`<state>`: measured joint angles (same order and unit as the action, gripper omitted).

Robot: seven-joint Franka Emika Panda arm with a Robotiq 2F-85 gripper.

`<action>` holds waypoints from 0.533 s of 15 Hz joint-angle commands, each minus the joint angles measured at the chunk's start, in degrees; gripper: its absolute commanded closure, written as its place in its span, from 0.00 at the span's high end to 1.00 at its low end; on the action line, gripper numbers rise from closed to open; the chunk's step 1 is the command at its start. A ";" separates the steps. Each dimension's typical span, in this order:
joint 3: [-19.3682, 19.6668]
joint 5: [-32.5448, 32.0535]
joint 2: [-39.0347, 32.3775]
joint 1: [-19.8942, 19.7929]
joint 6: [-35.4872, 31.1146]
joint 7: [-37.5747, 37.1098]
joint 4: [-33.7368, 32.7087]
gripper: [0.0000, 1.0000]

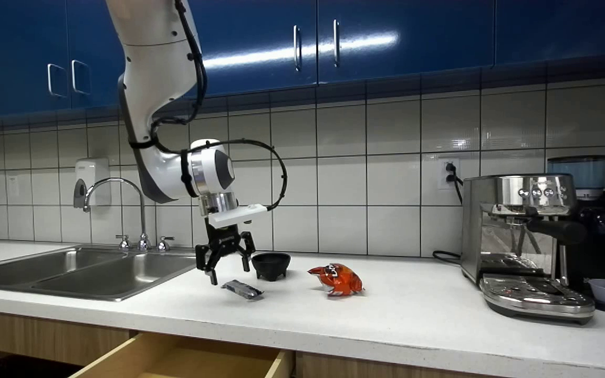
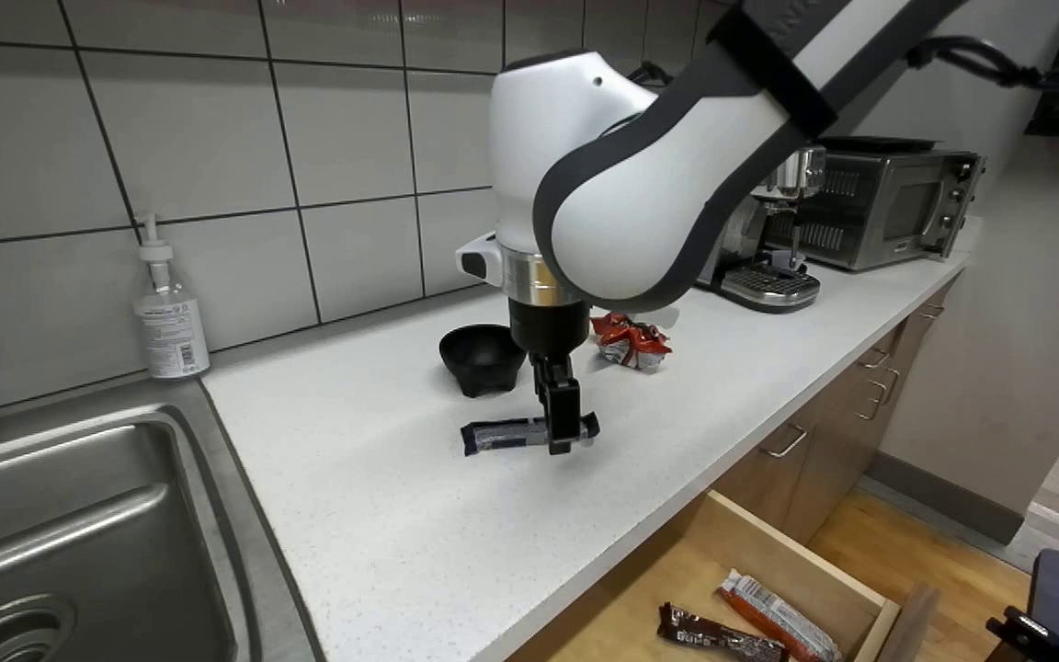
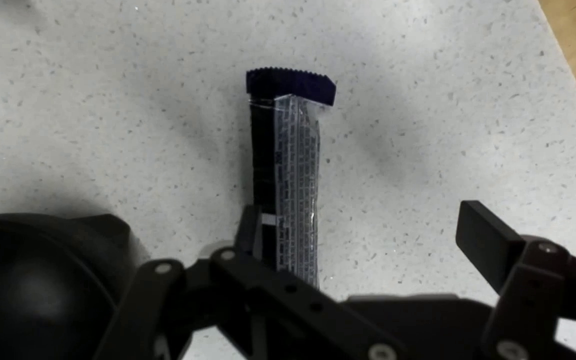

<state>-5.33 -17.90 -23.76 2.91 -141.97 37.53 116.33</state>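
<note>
My gripper (image 1: 230, 273) is open and holds nothing, just above the counter; it also shows in an exterior view (image 2: 562, 432). In the wrist view, the gap between its fingers (image 3: 360, 230) is wide. A dark, thin wrapped bar (image 3: 295, 165) lies flat on the counter below, nearer to the left finger, which overlaps its edge in the picture. The bar also shows in both exterior views (image 1: 243, 289) (image 2: 506, 434); its near end is hidden in the wrist view. A black footed bowl (image 1: 271, 266) stands beside it. A red-orange snack bag (image 1: 340, 281) lies farther along.
An open wooden drawer (image 1: 176, 362) below the counter edge holds a brown-wrapped bar (image 2: 718, 634) and an orange-and-white packet (image 2: 778, 611). A steel sink (image 1: 118, 298) with a faucet (image 1: 142, 210), a pump bottle (image 2: 171, 326), a coffee machine (image 1: 518, 236) and a toaster oven (image 2: 897, 202) stand around.
</note>
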 commanded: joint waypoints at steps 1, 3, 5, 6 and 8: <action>-0.14 -0.84 -2.46 -0.28 0.39 0.84 -3.68 1.00; -0.22 -0.69 -3.52 -0.37 0.68 1.12 -4.97 1.00; -0.19 -0.75 -4.49 -0.36 0.85 1.19 -6.12 1.00; -0.16 -0.84 -5.03 -0.33 0.90 1.24 -6.72 1.00; -0.09 -1.05 -5.94 -0.22 1.00 1.23 -7.65 1.00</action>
<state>-5.32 -17.91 -27.84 2.90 -141.96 37.65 111.61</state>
